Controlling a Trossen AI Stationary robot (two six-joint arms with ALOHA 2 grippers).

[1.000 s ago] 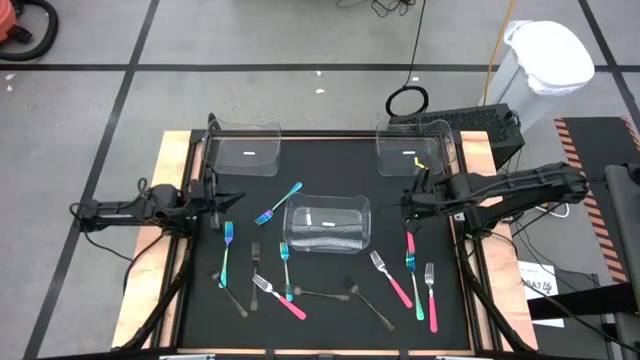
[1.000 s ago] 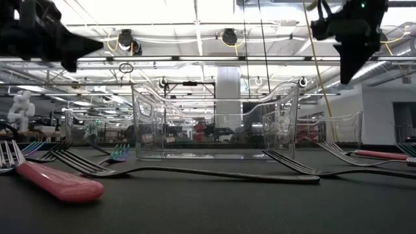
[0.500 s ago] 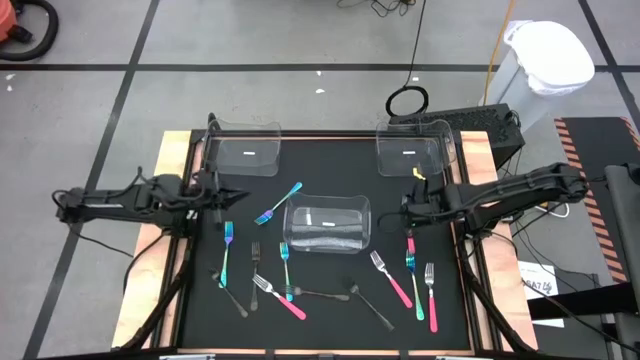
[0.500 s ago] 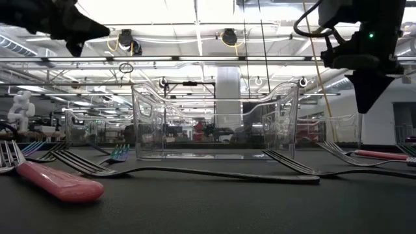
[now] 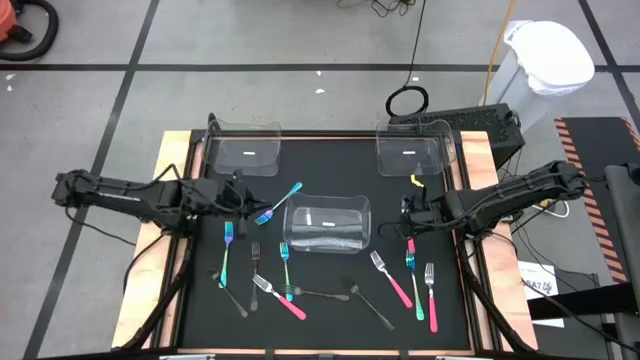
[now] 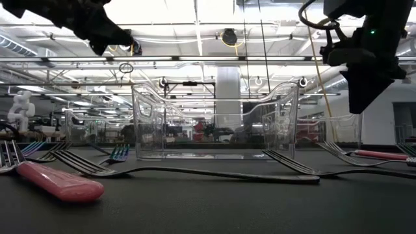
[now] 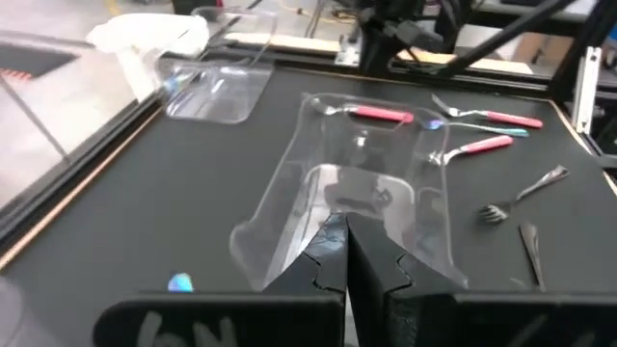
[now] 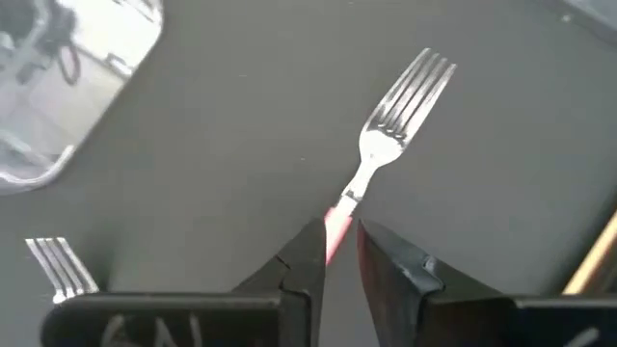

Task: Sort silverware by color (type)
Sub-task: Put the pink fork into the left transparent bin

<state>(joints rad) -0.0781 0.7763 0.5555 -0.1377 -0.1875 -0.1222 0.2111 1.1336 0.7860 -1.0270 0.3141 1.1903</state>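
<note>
The silverware lies scattered on the black mat [image 5: 330, 170]: teal forks [image 5: 278, 203] [image 5: 227, 255], grey forks [image 5: 370, 305] and pink-handled forks [image 5: 392, 280] [image 5: 431, 297]. My right gripper [image 5: 409, 222] [image 6: 362, 107] hangs well above the mat, pointing down with a small gap between its fingers. Below that gap lies a pink-handled fork [image 8: 386, 135], untouched. My left gripper [image 5: 243, 197] [image 7: 345, 246] is shut and holds nothing. It is in the air over the mat's left part, beside the far teal fork and facing the middle clear bin [image 7: 357, 193].
Two clear bins stand at the far edge [image 5: 243, 148] [image 5: 412, 148], and a third sits in the middle [image 5: 327, 225]. Wooden rails frame the mat on the left and right [image 5: 170, 230]. Another fork's tines [image 8: 60, 265] lie near the right gripper.
My left gripper has moved from the table's left edge toward the middle bin, out over the mat, and has stayed shut. My right gripper has come down and a little toward the near edge, over the pink-handled fork. No silverware has moved.
</note>
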